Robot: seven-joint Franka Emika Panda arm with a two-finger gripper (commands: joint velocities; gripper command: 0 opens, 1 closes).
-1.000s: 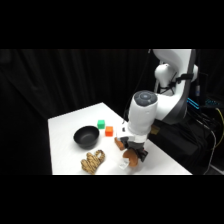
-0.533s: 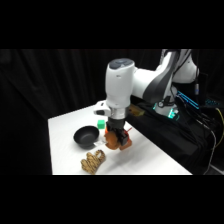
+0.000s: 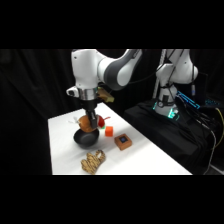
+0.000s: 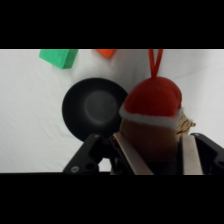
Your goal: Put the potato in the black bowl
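White bench under the arm carries the black bowl (image 3: pixel 86 137), and above it the gripper (image 3: pixel 89 122) clamps the potato (image 4: pixel 152 117).

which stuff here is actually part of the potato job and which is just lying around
Part of the job:
- potato, held in the claw
- black bowl, no contents

Just lying about:
- tan striped object
- brown cube with dark top
- orange block
- green block

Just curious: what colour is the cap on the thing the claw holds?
Red with a white trim, on the potato; clearest in the wrist view.
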